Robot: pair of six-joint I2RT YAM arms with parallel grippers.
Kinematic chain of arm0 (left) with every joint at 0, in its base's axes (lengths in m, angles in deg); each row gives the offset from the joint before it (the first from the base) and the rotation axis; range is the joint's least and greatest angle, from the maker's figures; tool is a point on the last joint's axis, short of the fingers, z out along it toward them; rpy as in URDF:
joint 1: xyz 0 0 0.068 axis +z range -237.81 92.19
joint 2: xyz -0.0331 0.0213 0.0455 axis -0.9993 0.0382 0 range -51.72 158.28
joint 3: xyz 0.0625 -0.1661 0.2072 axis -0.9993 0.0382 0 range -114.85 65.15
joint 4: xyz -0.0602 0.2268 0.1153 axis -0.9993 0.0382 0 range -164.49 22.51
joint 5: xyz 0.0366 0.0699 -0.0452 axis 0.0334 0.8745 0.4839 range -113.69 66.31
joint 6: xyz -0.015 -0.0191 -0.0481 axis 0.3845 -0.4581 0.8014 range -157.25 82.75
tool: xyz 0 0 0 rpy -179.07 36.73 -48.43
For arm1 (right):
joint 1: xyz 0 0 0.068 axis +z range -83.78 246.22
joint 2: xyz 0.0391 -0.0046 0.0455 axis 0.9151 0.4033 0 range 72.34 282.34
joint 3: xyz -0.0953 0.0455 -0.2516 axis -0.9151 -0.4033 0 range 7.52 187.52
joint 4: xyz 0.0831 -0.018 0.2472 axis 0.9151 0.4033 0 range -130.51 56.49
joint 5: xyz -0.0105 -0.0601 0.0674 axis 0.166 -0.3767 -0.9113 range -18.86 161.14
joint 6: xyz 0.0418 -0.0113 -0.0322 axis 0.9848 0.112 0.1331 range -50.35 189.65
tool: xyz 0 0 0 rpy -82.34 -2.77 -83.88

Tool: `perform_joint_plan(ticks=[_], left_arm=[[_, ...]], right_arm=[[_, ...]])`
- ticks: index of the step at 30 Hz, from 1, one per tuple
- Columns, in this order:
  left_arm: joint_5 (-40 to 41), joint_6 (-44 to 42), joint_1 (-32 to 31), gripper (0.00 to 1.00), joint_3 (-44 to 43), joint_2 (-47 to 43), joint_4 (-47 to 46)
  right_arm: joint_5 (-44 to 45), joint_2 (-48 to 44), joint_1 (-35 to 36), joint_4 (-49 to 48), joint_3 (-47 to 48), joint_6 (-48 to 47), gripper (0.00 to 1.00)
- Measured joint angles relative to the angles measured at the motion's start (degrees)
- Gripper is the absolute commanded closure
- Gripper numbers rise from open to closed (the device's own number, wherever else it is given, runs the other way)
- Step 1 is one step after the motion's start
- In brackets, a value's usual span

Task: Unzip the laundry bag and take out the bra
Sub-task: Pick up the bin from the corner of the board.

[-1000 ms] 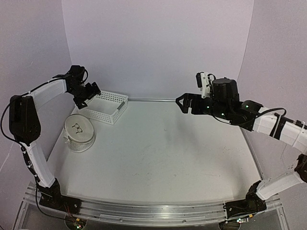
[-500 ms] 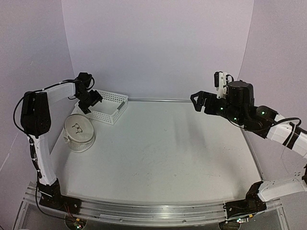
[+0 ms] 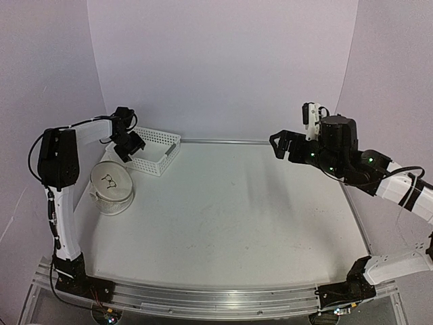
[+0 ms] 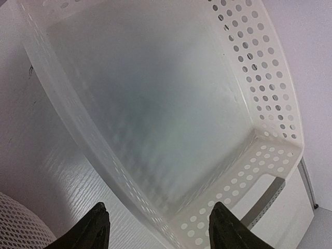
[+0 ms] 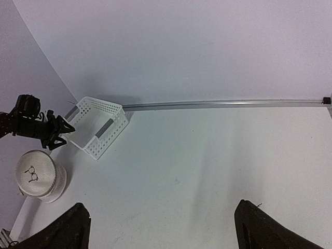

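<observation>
Your left pincer (image 3: 128, 145) is hovering over the near corner of the basket (image 3: 154, 150), with its jaws apart and nothing between them. The bag (image 3: 110, 186) is sitting on the desk (image 3: 237, 210) just beside the basket, on the side nearer the arms' bases. Your right pincer (image 3: 277, 144) is hanging high over the far right of the desk, well apart from the bag, jaws wide and holding nothing. If you are going straight down from here, you are likely hitting the basket rim, not the bag. The bag looks soft and light, so tugging the zip with one pincer could drag the whole bag along. The zip pull is not showing in any view, and the bra is not showing either. The left wrist camera is catching only a corner of the mesh.
</observation>
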Motion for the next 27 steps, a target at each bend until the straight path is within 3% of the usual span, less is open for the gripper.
perform_joint_plan(ticks=[9, 27], left_arm=[[1.88, -0.17, 0.0, 0.39, 1.6, -0.02, 0.07], [1.7, -1.16, 0.0, 0.72, 1.46, 2.16, -0.04]], right_arm=[[0.07, 0.9, -0.02, 0.02, 0.0, -0.07, 0.02], [0.02, 2.32, 0.0, 0.52, 0.0, -0.2, 0.02]])
